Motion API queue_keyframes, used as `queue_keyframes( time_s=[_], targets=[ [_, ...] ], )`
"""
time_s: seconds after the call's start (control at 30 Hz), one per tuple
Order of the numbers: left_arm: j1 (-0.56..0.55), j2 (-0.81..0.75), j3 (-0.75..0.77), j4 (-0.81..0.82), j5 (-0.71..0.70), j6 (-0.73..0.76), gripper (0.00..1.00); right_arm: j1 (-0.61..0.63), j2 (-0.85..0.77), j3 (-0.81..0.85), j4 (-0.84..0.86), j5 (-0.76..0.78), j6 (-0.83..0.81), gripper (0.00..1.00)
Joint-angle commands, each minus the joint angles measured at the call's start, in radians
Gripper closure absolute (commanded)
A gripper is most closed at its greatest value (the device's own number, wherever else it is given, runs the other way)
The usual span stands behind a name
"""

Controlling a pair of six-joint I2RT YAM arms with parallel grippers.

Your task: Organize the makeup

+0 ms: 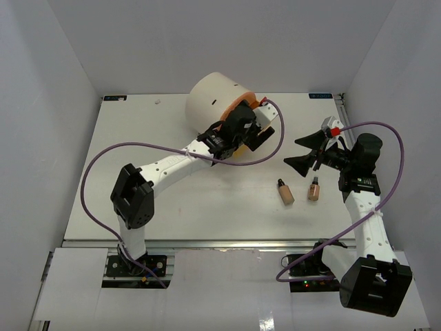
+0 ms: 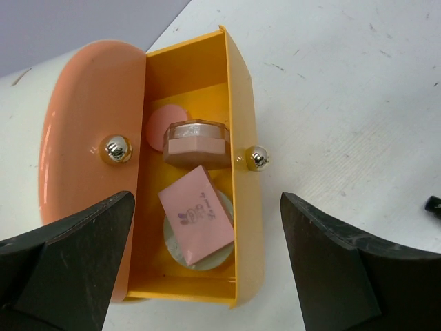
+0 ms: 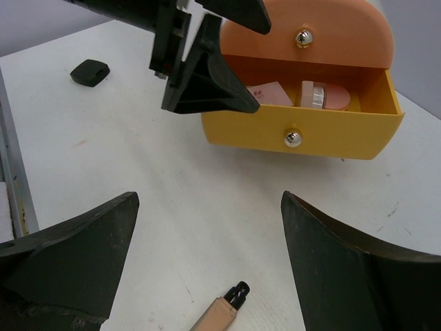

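My left gripper (image 1: 252, 131) is open and empty, hovering over the pulled-out yellow drawer (image 2: 244, 227) of the cream cylindrical box (image 1: 213, 100). In the drawer lie a pink square compact (image 2: 198, 215) on a pale round compact (image 2: 176, 247), a pinkish jar (image 2: 196, 141) and a pink round compact (image 2: 158, 124). Two tan bottles with black caps (image 1: 285, 192) (image 1: 314, 188) lie on the table. My right gripper (image 1: 306, 153) is open and empty, above the table just behind the bottles. One bottle (image 3: 220, 314) shows below its fingers. A small black item (image 3: 89, 71) lies on the table.
The peach upper drawer front (image 2: 89, 138) with a silver knob is shut above the open drawer. Purple cables loop off both arms (image 1: 96, 172). White walls enclose the table on the left, back and right. The table's metal front rail (image 1: 207, 243) runs along the near edge.
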Motion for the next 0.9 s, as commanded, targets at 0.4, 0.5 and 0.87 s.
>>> queue_keyframes(
  time_s=[0.4, 0.5, 0.87],
  targets=[
    [0.371, -0.785, -0.638, 0.12, 0.511, -0.518, 0.02, 0.022, 0.04, 0.005, -0.017, 0.18, -0.007, 0.04],
    [0.4, -0.841, -0.76, 0.141, 0.526, -0.535, 0.02, 0.073, 0.064, 0.042, -0.071, 0.271, -0.041, 0.01],
    [0.405, -0.905, -0.827, 0.127, 0.448, -0.53, 0.02, 0.326, 0.35, 0.292, -0.275, 0.754, -0.087, 0.57]
  ],
)
